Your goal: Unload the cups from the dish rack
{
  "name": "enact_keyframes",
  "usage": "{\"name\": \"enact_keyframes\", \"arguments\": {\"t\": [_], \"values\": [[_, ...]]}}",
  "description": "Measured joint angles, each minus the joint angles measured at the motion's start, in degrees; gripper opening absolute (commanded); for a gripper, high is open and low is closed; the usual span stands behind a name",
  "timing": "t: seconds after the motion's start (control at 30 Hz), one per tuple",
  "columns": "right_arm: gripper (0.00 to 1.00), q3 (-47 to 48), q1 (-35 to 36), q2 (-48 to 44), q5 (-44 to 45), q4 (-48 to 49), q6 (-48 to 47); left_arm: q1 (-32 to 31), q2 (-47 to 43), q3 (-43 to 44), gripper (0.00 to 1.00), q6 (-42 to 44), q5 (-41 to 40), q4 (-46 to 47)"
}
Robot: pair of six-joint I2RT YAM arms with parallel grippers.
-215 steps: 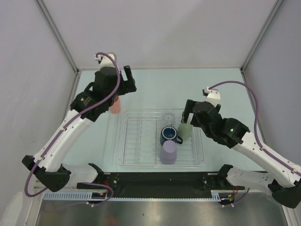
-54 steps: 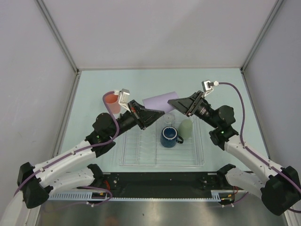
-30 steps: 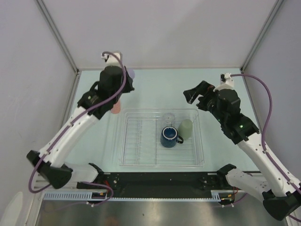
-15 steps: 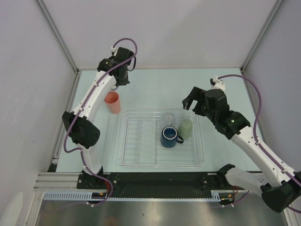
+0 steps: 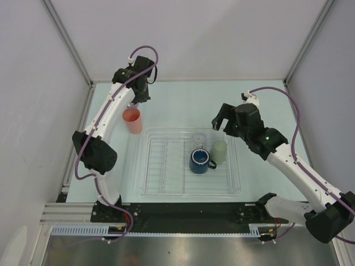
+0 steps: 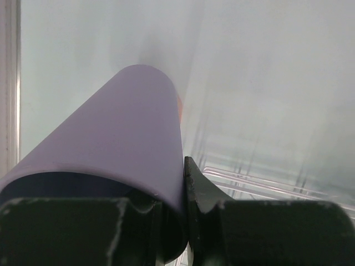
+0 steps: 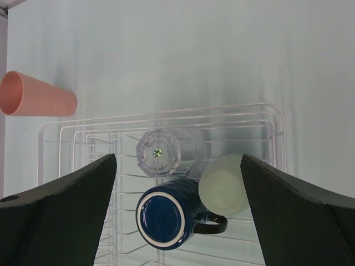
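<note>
The left arm [image 5: 113, 111] stretches to the upper left of the overhead view. Its jaws are clenched on the rim of a lavender plastic tumbler [image 6: 116, 144], which fills the left half of the wrist view. Just below them, a salmon-pink plastic tumbler [image 5: 132, 120] stands mouth up on the pale desk [image 5: 183, 105], just beside the upper left corner of the clear ribbed plastic dish rack [image 5: 161, 177]. In the rack's upper right part, a small clear cup [image 7: 160, 153], a dark blue handled mug [image 7: 165, 220] and a pale green tumbler [image 7: 223, 192] sit bunched together. The right arm [image 5: 277, 155] holds its jaws released, spread wide over these three.
</note>
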Motion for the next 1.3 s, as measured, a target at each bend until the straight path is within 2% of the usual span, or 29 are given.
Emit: {"name": "enact_keyframes", "arguments": {"t": [0.43, 0.63, 0.7, 0.73, 0.9, 1.0, 1.2, 1.3], "values": [[1.0, -0.2, 0.5, 1.8, -0.4, 0.7, 0.0, 0.0, -2.9, -11.3, 0.0, -0.7, 1.3, 0.9], [1.0, -1.3, 0.6, 1.8, -0.5, 1.3, 0.0, 0.4, -2.9, -13.4, 0.01, -0.7, 2.0, 3.1], [1.0, -1.6, 0.6, 1.8, -0.4, 1.3, 0.0, 0.7, -2.9, -13.8, 0.08, -0.7, 2.6, 4.0], [1.0, -1.7, 0.6, 1.8, -0.4, 1.3, 0.0, 1.0, -2.9, -14.0, 0.15, -0.7, 3.0, 4.4], [0.99, -1.7, 0.6, 1.8, -0.4, 1.3, 0.0, 2.2, -2.6, -14.2, 0.26, -0.6, 3.8, 5.7], [1.0, -1.7, 0.6, 2.0, -0.4, 1.3, 0.0, 2.7, -2.5, -14.2, 0.43, -0.3, 4.1, 6.4], [1.0, -1.7, 0.6, 2.9, -0.4, 1.3, 0.0, 3.3, -2.5, -13.5, 0.55, 0.0, 4.2, 6.8], [1.0, -1.7, 0.7, 3.0, -0.3, 1.4, 0.0, 3.4, -2.5, -12.5, 0.64, 0.0, 4.1, 6.9]]}}
